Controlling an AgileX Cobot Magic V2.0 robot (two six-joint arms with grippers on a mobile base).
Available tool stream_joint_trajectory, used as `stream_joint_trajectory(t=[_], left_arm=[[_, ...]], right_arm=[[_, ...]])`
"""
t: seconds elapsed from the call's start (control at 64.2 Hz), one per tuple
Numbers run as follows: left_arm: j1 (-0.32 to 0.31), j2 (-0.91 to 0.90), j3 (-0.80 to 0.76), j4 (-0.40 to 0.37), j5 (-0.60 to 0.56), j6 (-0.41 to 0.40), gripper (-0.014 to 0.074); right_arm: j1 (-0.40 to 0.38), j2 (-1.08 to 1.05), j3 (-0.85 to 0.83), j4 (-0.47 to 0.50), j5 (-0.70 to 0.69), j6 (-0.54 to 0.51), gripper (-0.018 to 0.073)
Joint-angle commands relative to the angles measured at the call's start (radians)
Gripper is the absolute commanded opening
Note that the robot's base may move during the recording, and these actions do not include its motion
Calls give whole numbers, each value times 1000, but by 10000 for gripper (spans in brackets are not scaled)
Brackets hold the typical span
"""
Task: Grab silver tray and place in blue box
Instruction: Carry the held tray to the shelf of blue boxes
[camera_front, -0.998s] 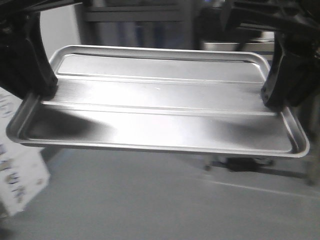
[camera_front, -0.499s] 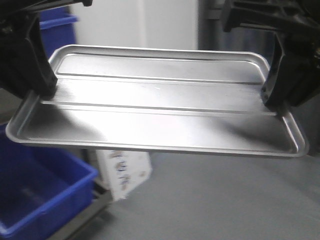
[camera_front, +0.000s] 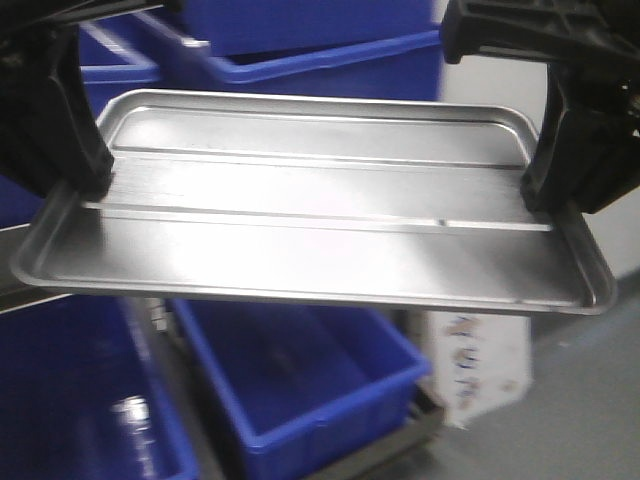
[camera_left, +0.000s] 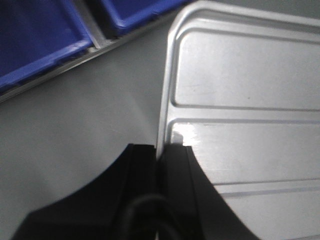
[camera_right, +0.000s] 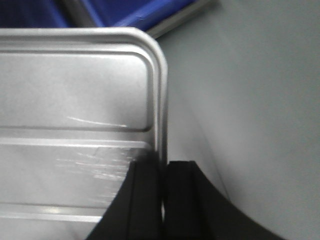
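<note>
The silver tray (camera_front: 310, 210) hangs level in the air between my two grippers. My left gripper (camera_front: 85, 185) is shut on its left rim, and my right gripper (camera_front: 545, 200) is shut on its right rim. In the left wrist view my gripper (camera_left: 160, 150) pinches the tray (camera_left: 240, 100) at its edge. In the right wrist view my gripper (camera_right: 162, 167) pinches the tray (camera_right: 75, 100) at its right edge. A blue box (camera_front: 300, 380) stands open below and behind the tray; blue box corners also show in the left wrist view (camera_left: 40, 40) and the right wrist view (camera_right: 135, 12).
Several blue crates stand on a metal rack: more at the upper back (camera_front: 310, 40) and lower left (camera_front: 70, 400). A white printed carton (camera_front: 475, 365) sits on the grey floor (camera_front: 590, 420) at the right. Rack rails (camera_left: 100, 45) run between the crates.
The background has slid right behind the tray: the blue crates now fill the view and the white carton has shifted to the right. Both grippers keep the same hold on the tray.
</note>
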Motion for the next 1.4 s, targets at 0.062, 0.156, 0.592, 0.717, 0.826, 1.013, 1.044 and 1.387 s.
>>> stream_joint_trajectory(t=[0.062,0.156,0.592,0.717,0.826,1.013,1.044,1.387], left_arm=[[-3,-28,-26,44,4,-16,-104],[-3,-28,-26,44,4,-16,-104],[-3,-28,-26,44,4,-16,-104],[-3,-28,-26,44,4,-16,-104],[-3,-28,-26,44,4,-16,-104],[-3,-28,-26,44,4,-16,-104],[-3,-28,-26,44,4,-16,-104],[-3,-28,-26,44,4,-16,-104]], right_arm=[[-2,-28,-23,-47,8,-4,32],[-2,-28,-23,-47,8,-4,32],[-2,-28,-23,-47,8,-4,32],[-2,-28,-23,-47,8,-4,32],[-2,-28,-23,-47,8,-4,32],[-2,-28,-23,-47,8,-4,32],[-2,-28,-23,-47,8,-4,32],[-2,-28,-23,-47,8,-4,32]])
